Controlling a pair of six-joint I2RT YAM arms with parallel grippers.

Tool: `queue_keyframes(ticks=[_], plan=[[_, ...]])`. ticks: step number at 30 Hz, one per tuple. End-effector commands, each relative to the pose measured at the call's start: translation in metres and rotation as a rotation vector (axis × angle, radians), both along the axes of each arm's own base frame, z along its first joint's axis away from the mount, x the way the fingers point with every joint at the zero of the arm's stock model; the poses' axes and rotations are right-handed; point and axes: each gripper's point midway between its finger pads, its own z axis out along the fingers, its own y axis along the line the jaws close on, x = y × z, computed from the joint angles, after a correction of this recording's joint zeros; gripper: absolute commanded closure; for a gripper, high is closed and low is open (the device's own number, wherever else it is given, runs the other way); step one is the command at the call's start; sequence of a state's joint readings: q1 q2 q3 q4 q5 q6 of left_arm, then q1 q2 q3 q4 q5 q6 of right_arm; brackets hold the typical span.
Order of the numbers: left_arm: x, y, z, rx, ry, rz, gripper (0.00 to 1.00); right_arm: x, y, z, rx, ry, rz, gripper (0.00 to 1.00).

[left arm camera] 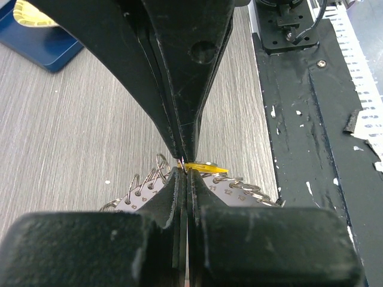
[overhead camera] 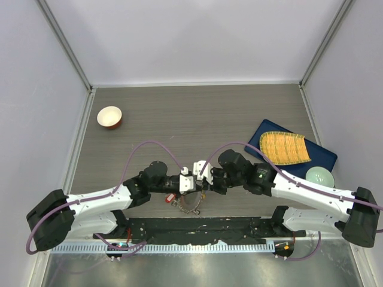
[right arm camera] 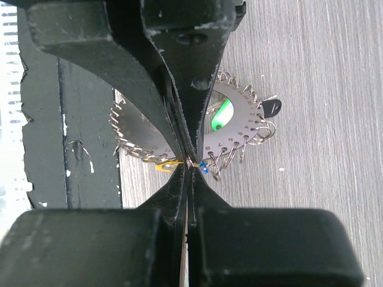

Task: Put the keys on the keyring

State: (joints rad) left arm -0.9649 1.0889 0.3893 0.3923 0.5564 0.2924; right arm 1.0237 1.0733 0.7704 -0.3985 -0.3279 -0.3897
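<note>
The keyring [overhead camera: 190,204] is held up in the air at the gripper tips, over the table's near middle, a grey numbered disc [right arm camera: 242,128] with small wire rings round its rim [left arm camera: 139,192]. My left gripper [overhead camera: 192,186] [left arm camera: 182,172] and right gripper [overhead camera: 202,185] [right arm camera: 188,168] are both shut and meet tip to tip just above its edge. A yellow-tagged key [left arm camera: 204,168] [right arm camera: 166,165] sticks out at the meeting tips, with a thin bit of metal between them; which gripper holds it I cannot tell. A blue tag [right arm camera: 205,170], a green tag [right arm camera: 221,115], a black key head [right arm camera: 271,107] and a red tag [overhead camera: 170,197] lie at the ring.
A red-and-white bowl [overhead camera: 109,117] stands far left. At the right a blue tray [overhead camera: 317,160] carries a yellow ribbed piece [overhead camera: 287,147], with a pale green bowl [overhead camera: 320,177] beside it. A black mat [overhead camera: 197,227] runs along the near edge.
</note>
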Motion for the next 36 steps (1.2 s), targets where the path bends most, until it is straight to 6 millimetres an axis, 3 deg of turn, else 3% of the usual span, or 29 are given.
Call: queue_keyframes(ticks=[1,10,19,36], plan=[[0.000,-0.019,0.070,-0.218,-0.122,-0.037,1.00,0.015,0.017,0.035,0.108,-0.116,-0.018,0.99],[0.010,-0.008,0.061,-0.177,-0.148,0.039,1.00,0.014,-0.003,0.025,0.052,-0.105,-0.076,0.99],[0.015,-0.002,0.057,-0.164,-0.170,0.066,1.00,0.021,-0.024,0.032,0.020,-0.154,-0.148,0.99],[0.027,0.018,0.046,-0.113,-0.202,0.167,1.00,0.031,-0.031,0.035,0.017,-0.175,-0.233,0.99]])
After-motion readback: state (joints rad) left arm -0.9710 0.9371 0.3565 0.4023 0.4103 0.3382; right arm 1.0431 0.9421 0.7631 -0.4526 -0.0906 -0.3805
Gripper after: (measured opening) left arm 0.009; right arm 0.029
